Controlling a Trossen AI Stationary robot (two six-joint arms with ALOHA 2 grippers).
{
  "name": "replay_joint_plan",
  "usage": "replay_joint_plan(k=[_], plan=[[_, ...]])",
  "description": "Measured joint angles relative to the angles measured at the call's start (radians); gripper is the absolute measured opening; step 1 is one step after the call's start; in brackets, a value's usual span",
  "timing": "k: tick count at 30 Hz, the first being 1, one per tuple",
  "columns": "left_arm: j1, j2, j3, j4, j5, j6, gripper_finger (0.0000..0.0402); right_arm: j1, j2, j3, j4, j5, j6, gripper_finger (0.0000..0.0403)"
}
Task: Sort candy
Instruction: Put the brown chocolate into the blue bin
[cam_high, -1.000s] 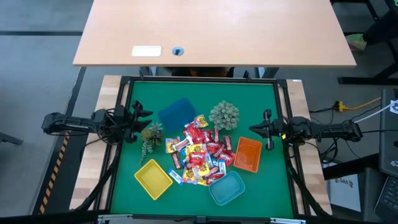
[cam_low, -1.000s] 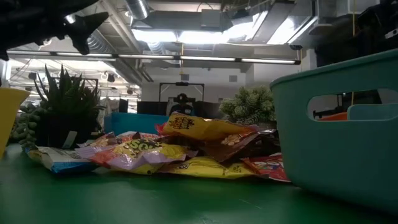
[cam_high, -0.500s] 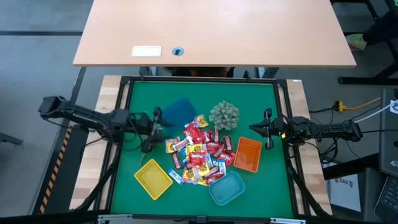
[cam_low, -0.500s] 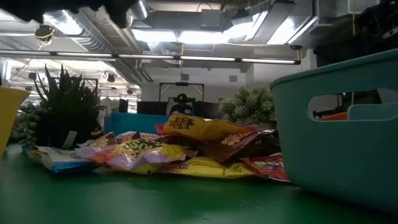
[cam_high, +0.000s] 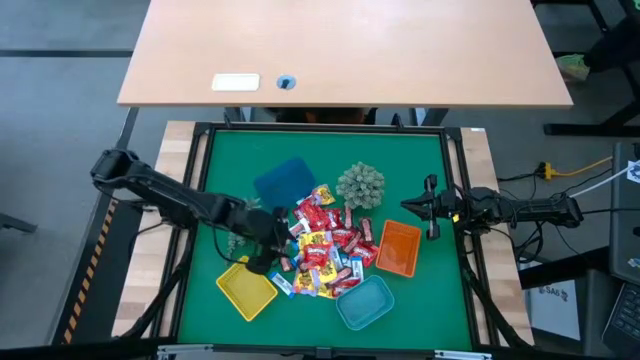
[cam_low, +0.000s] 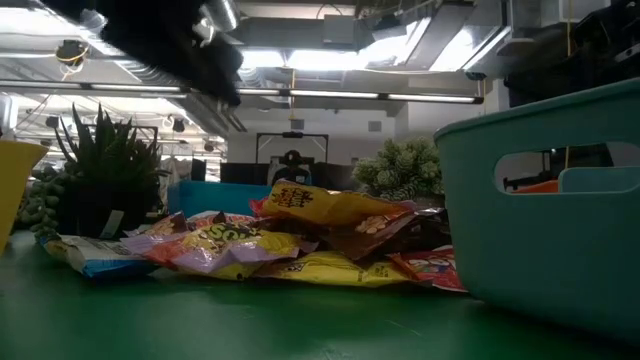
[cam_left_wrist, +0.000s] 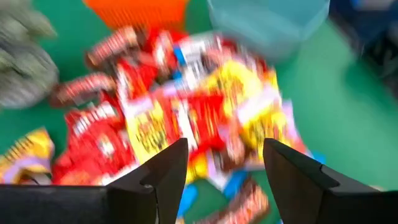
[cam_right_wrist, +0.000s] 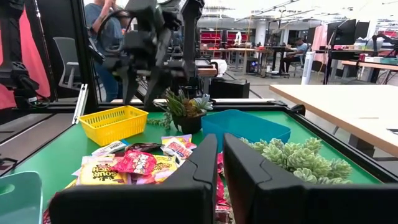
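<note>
The candy (cam_high: 322, 250) lies in a loose pile of red, yellow, blue-and-white and brown wrappers on the green mat, between the trays; it also shows in the low view (cam_low: 300, 235) and the left wrist view (cam_left_wrist: 186, 106). My left gripper (cam_high: 270, 248) is open above the pile's left edge, pointing down, and touches nothing; its fingers frame the sweets in the left wrist view (cam_left_wrist: 224, 186). It also shows in the right wrist view (cam_right_wrist: 143, 90). My right gripper (cam_high: 405, 208) is shut and empty at the mat's right side, held level.
Around the pile stand a yellow tray (cam_high: 245, 287), a teal tray (cam_high: 365, 302), an orange tray (cam_high: 398, 248) and a blue tray (cam_high: 285, 178). A pale green plant (cam_high: 360, 185) stands behind the pile, and a second plant (cam_high: 238, 218) under my left arm.
My left gripper has swung from the mat's left edge toward the right and near edges, to above the candy pile, and has tipped to point down. The candy has not moved.
</note>
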Motion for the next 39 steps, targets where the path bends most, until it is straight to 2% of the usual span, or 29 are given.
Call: replay_joint_plan(k=[10, 20, 28, 39], plan=[[-0.04, 0.137, 0.015, -0.095, -0.009, 0.244, 0.0196, 0.0, 0.0, 0.0, -0.008, 0.0, 0.0, 0.0028], [-0.056, 0.28, 0.015, -0.103, -0.037, 0.465, 0.0196, 0.0, 0.0, 0.001, -0.009, -0.001, 0.0, 0.0028], [-0.055, 0.311, 0.018, -0.093, -0.061, 0.49, 0.0192, 0.0, 0.0, 0.001, -0.009, -0.001, 0.0, 0.0028], [-0.056, 0.312, 0.017, -0.093, -0.049, 0.481, 0.0124, 0.0, 0.0, 0.001, -0.009, -0.002, 0.0, 0.0028]])
